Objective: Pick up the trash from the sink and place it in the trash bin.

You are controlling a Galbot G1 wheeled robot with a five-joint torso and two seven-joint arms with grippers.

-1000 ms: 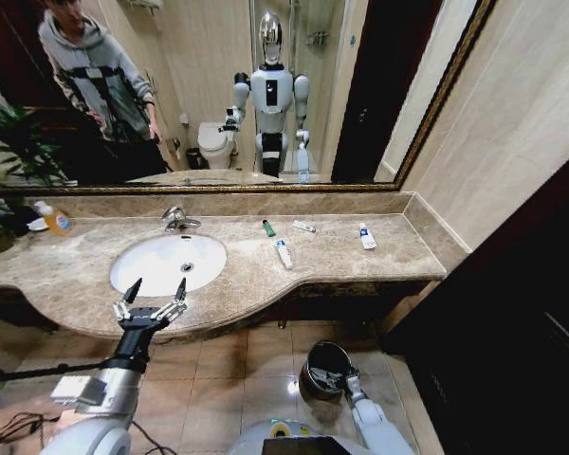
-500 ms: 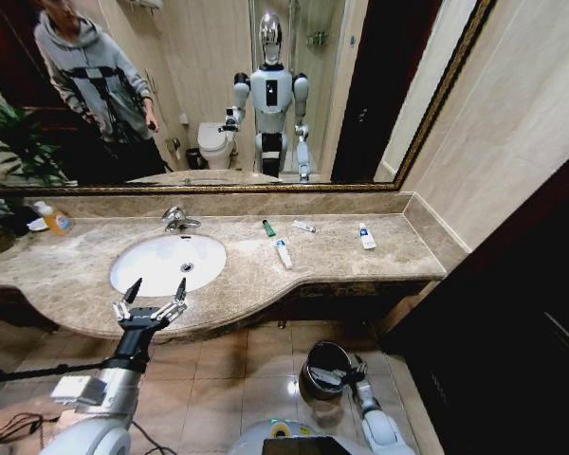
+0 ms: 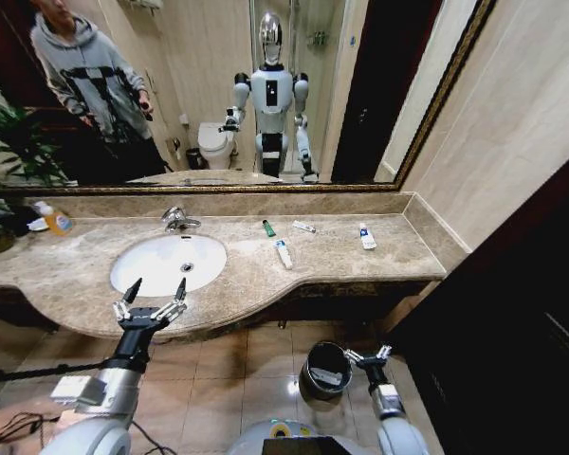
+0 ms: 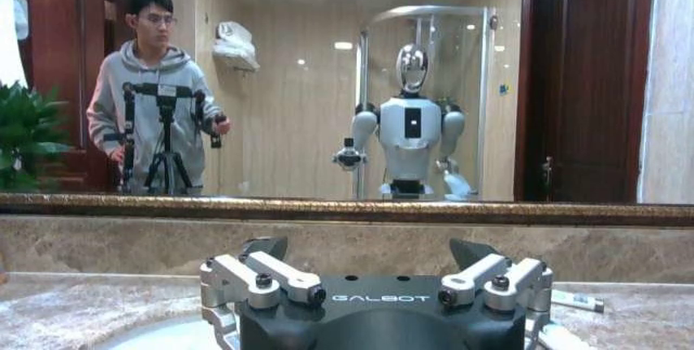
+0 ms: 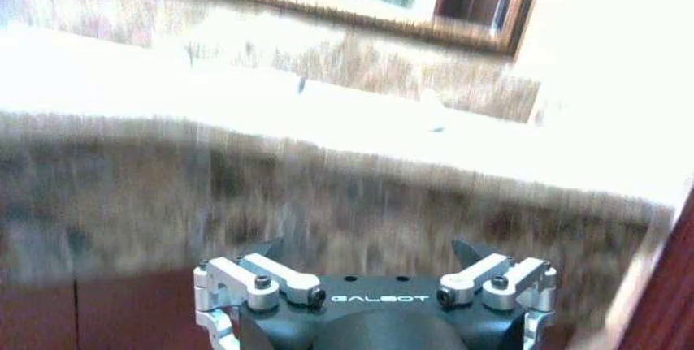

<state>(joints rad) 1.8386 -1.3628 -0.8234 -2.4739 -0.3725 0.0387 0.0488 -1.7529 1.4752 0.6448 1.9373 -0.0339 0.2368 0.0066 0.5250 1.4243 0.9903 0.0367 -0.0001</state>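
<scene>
The white oval sink (image 3: 161,270) sits in the marbled counter, with nothing lying in its basin. Four pieces of trash lie on the counter to its right: a green-ended tube (image 3: 268,227), a white tube (image 3: 284,253), a small flat packet (image 3: 304,227) and a blue-marked tube (image 3: 367,237). The trash bin (image 3: 313,355) stands on the floor below, with a white item (image 3: 329,376) inside. My right gripper (image 3: 368,358) (image 5: 369,248) is open just right of the bin's rim. Open and holding nothing, my left gripper (image 3: 156,294) (image 4: 369,248) hovers at the counter's front edge before the sink.
A chrome faucet (image 3: 177,220) stands behind the basin and a yellow-orange soap bottle (image 3: 55,220) at the counter's far left, beside a plant (image 3: 9,152). A dark wall (image 3: 512,313) closes the right side. The counter is behind the bin.
My right gripper has pulled away from over the bin to its right side, leaving a white item inside. The left arm has not moved.
</scene>
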